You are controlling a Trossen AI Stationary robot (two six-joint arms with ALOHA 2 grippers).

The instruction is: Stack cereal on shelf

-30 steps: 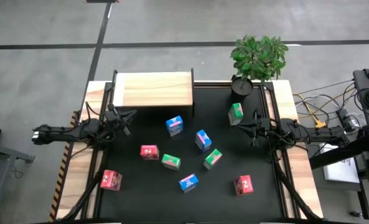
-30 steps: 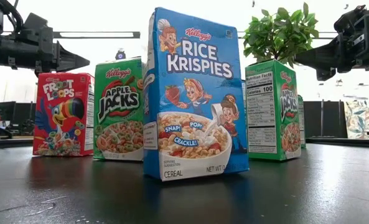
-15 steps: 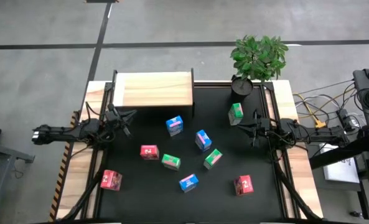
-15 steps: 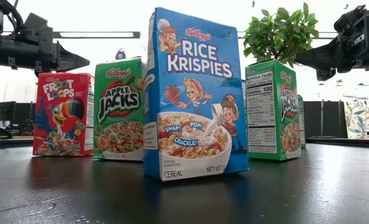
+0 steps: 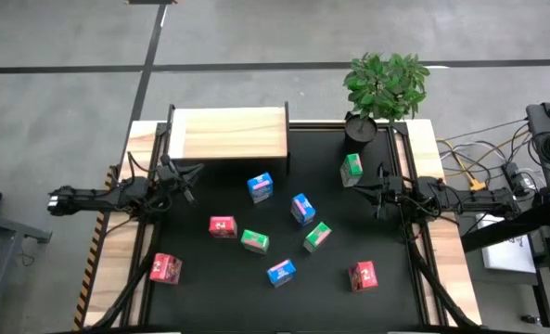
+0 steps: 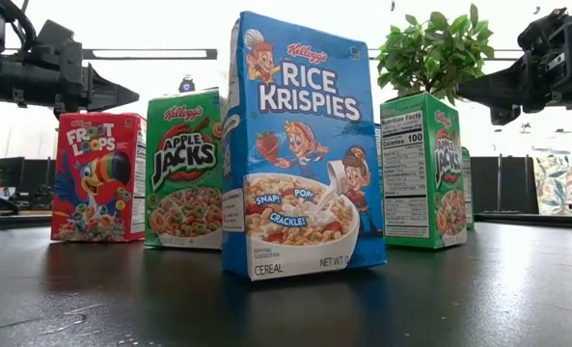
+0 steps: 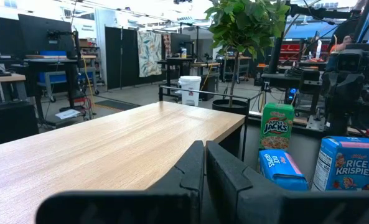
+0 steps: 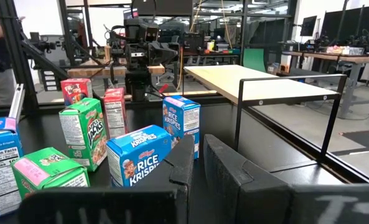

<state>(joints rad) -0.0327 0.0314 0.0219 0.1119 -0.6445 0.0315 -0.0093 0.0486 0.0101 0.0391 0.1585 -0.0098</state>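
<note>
The cereal boxes point(image 5: 281, 271) stand scattered on the black mat of the worktop point(image 5: 446, 269), all of them nearer the camera side than the shelf point(image 5: 228, 134), which is bare on top; nothing is stacked yet. Nearest the shelf is a blue box point(image 5: 261, 186) just off its front right corner; a green box point(image 5: 351, 169) stands off to the shelf's right, near the potted plant point(image 5: 384, 85). The rest, red, green and blue, lie farther from the shelf, with a red box point(image 5: 166, 268) farthest out on its left side.

These look like light, stiff cardboard cartons with smooth printed faces, likely to dent or slip if squeezed hard; my judgement is that a hold across the narrow sides, near the top, would suit best.

The left pincer point(image 5: 189, 173) hovers just off the shelf's front left corner, fingers closed together and empty. The right pincer point(image 5: 359, 191) hangs well to the shelf's right, beside the green box, likewise closed on nothing.
</note>
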